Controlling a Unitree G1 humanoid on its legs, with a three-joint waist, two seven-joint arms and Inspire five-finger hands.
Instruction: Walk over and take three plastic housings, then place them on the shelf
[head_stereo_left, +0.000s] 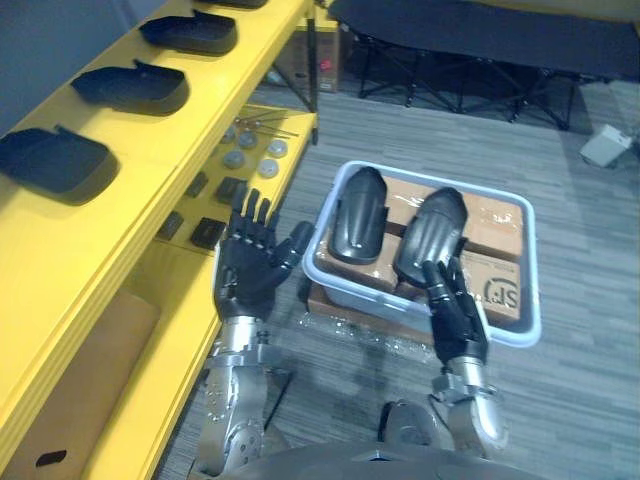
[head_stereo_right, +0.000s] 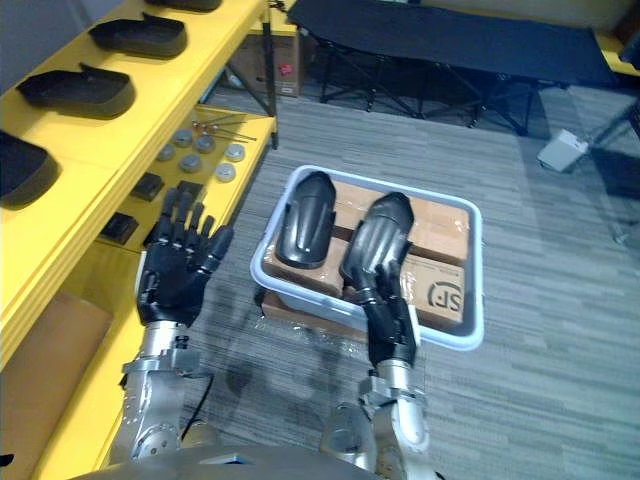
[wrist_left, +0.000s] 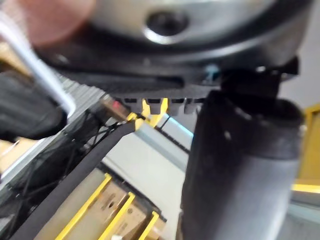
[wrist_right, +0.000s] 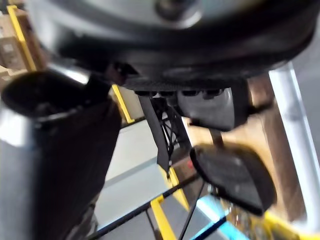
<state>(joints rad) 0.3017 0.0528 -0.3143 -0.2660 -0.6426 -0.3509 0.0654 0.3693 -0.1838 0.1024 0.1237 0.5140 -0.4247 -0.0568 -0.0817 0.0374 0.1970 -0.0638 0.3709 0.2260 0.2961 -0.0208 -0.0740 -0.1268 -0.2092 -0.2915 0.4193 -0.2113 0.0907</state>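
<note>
Grey carpet (head_stereo_left: 590, 380), yellow shelf (head_stereo_left: 150, 140) carrying dark housings (head_stereo_left: 130, 88). Two plastic housings (head_stereo_left: 360, 215) lie in the bin (head_stereo_left: 515, 338). Left robot hand (head_stereo_left: 248, 262) spread, empty; right robot hand (head_stereo_left: 455, 315) straight-fingered at the bin's near edge, pickup not begun.

A grey carpet floor (head_stereo_left: 590, 340) with fine stripes covers the centre and right of the frame. A long yellow shelf (head_stereo_left: 170, 150) runs diagonally along the left side, from the lower left corner up to the top centre, with a lower yellow level below it. A brown board (head_stereo_left: 90, 370) lies on that lower level at the lower left. Behind the shelf, in the upper left corner, is a dull grey wall (head_stereo_left: 50, 50). Across the top stands a dark folding cot (head_stereo_left: 480, 30) on crossed black legs. A cardboard box (head_stereo_left: 325, 60) sits at top centre beside it. The light is even and indoor.
</note>
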